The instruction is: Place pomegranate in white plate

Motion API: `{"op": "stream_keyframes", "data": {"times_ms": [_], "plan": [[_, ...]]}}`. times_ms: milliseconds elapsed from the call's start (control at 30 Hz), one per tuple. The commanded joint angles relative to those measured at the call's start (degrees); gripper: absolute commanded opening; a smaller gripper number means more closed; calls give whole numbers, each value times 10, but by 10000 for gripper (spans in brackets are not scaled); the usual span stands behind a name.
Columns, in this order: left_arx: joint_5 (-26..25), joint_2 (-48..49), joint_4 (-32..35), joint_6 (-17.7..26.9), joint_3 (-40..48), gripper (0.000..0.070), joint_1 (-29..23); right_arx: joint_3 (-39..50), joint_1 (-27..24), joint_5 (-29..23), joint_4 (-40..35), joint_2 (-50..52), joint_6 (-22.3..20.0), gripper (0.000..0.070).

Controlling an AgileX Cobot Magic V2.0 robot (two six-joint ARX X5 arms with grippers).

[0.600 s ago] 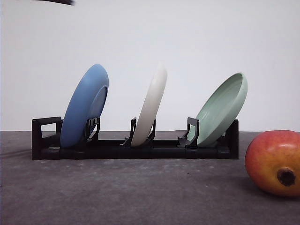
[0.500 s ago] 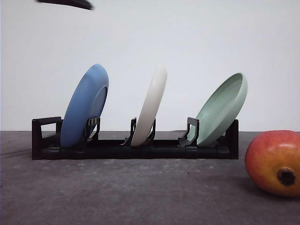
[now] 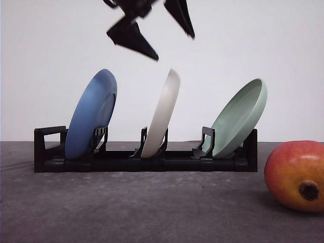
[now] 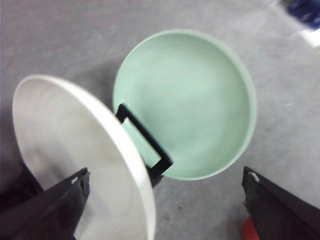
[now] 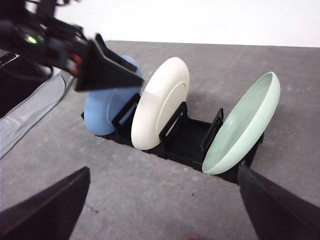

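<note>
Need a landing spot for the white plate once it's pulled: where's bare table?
Bare grey table runs in front of the black rack, left of the pomegranate. The rack is crowded: blue plate, white plate, green plate.

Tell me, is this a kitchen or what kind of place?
Probably a robot test bench, not a real kitchen: a bare grey table against a blank white wall, a black dish rack with three plates, one pomegranate, and a robot gripper above.

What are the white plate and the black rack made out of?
The white plate looks like matte plastic or melamine: dull, no shine, with faint ridges. It could be ceramic; I can't be sure. The black rack looks like moulded plastic: smooth, thin, squared posts.
</note>
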State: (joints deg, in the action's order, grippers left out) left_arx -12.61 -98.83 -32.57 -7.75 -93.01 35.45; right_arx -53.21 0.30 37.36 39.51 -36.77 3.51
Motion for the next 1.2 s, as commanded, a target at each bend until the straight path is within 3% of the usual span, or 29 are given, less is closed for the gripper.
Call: {"op": "stream_keyframes", "data": {"times_ms": [0, 267, 367, 567, 900, 1167], "plan": [[15, -18, 11, -3, -16, 591, 7, -11, 1, 2, -5, -2, 10, 605], [25, -59, 3, -21, -16, 586, 11, -11, 1, 2, -5, -2, 10, 605], [25, -65, 5, -21, -16, 505, 11, -11, 1, 2, -5, -2, 10, 605], [21, -82, -5, -24, -16, 496, 11, -11, 1, 2, -5, -2, 10, 605], [6, -84, -10, -24, -20, 0, 17, -11, 1, 2, -5, -2, 10, 605], [0, -83, -12, -54, -33, 0, 18, -11, 1, 2, -5, -2, 10, 605]]}}
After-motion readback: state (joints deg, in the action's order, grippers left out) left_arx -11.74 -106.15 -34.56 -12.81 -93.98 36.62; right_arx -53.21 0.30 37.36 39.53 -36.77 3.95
